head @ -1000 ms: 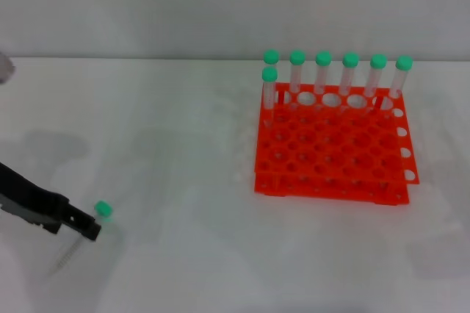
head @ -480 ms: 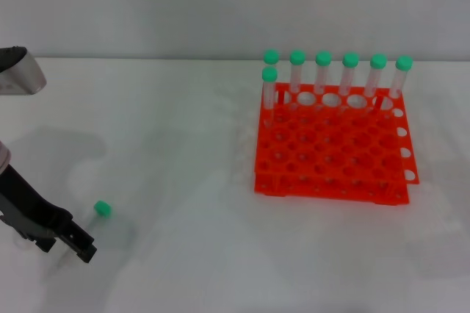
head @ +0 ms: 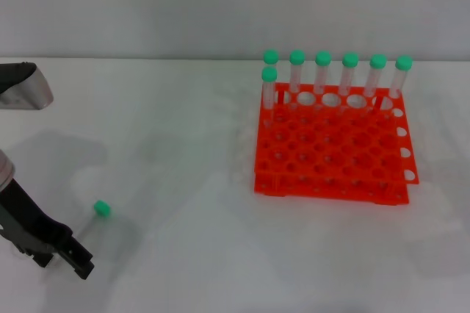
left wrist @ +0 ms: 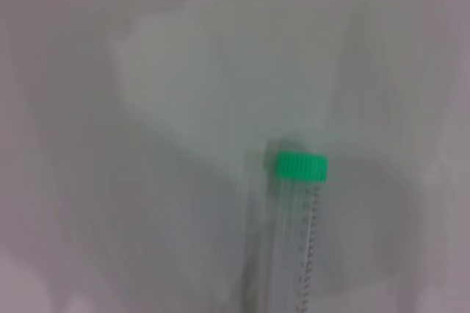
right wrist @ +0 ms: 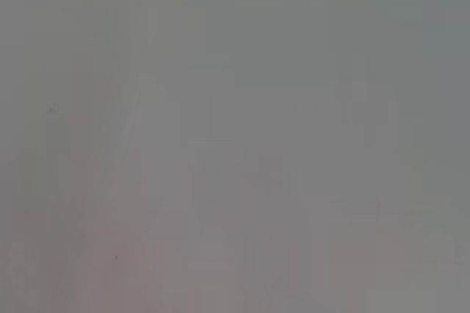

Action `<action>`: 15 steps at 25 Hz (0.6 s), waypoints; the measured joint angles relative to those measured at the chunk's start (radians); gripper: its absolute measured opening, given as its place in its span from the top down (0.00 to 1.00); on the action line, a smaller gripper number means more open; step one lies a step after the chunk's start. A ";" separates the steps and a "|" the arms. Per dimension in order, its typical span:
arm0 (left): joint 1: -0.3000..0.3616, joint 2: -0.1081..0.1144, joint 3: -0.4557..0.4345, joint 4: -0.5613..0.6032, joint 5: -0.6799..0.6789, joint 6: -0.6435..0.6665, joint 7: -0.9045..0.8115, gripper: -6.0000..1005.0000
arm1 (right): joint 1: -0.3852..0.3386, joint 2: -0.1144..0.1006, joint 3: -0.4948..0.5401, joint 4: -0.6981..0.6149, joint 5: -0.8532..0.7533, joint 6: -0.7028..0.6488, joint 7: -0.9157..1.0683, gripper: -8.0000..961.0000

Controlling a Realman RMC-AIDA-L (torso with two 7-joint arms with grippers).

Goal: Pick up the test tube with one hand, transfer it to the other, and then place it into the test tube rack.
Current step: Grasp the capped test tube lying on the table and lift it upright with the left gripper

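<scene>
From the head view, the left claw (head: 77,263) sits low at the near left corner of the white tabletop (head: 183,181), a black body on a silver-grey wrist, its tip close to the clear body of the test tube (head: 97,214). The tube lies with its green cap pointing away from the claw; the claw is open and does not pinch the tube. Well apart, on the right half of the tabletop, stands the orange-red test tube rack (head: 334,155), with seven other green-capped tubes (head: 323,70) upright in it: six along the far row and one in the next row at the left end. The right claw does not appear in this view. From the left wrist view, the test tube (left wrist: 297,239) shows with its green cap at the far end and printed graduations along its clear side, above the pale tabletop (left wrist: 147,107); the claw's own fingers are out of the picture. The right wrist view shows only a plain grey blur.
</scene>
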 joint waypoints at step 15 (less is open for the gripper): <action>0.026 0.006 0.000 0.003 0.022 -0.030 -0.004 0.30 | 0.000 0.000 0.001 0.000 0.001 -0.001 0.000 0.23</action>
